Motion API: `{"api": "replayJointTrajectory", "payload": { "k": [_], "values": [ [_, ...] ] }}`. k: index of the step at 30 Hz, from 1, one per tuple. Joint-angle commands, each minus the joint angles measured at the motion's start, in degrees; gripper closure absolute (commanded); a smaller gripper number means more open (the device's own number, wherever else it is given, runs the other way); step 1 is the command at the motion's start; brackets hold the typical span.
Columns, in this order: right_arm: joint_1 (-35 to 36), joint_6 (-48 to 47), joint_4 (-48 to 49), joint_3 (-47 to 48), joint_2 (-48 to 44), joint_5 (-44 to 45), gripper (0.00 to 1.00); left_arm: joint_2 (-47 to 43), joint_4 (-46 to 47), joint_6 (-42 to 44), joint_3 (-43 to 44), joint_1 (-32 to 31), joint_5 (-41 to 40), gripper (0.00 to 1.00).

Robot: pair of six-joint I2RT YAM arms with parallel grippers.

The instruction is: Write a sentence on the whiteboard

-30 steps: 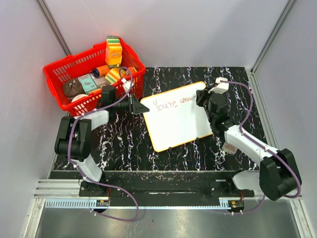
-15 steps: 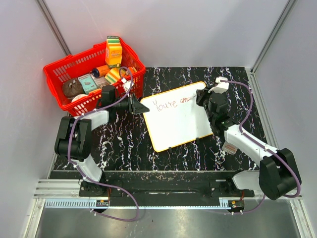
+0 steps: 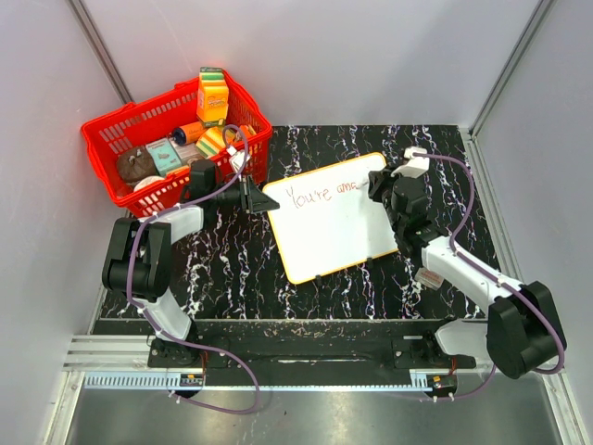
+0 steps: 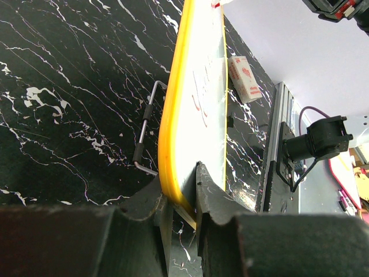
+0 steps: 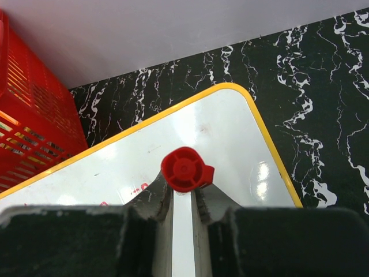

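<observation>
Pinching the whiteboard (image 3: 334, 222) by its yellow rim with my left gripper (image 4: 179, 193), while my right gripper (image 5: 183, 199) is squeezed tight on a red marker (image 5: 183, 168). Board sits on the marbled table (image 3: 222, 269) beside the red basket (image 3: 111, 130).

Black-jointed, white-linked left arm (image 3: 153, 260), matching right arm (image 3: 463, 269). Thin purple cable (image 3: 471, 190) trails along each. Red-printed white block (image 3: 428, 275) on the table beside right forearm. Matte black ridged fingers (image 4: 216, 202).
</observation>
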Motion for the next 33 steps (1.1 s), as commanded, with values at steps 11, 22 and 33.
{"api": "replayJointTrajectory", "payload": {
  "k": [11,22,33],
  "values": [
    [-0.5,-0.8,1.9,0.9,-4.0,1.4,1.0,2.4,-3.5,12.5,-1.6,-3.1,-3.6,1.0],
    [-0.9,-1.6,3.0,4.1,-0.1,2.3,1.0,2.2,-3.5,12.5,-1.6,-3.0,-3.4,1.0],
    [-1.0,-1.4,3.6,5.1,1.2,0.7,1.0,2.1,-3.6,12.5,-1.6,-3.0,-3.5,1.0]
  ]
}}
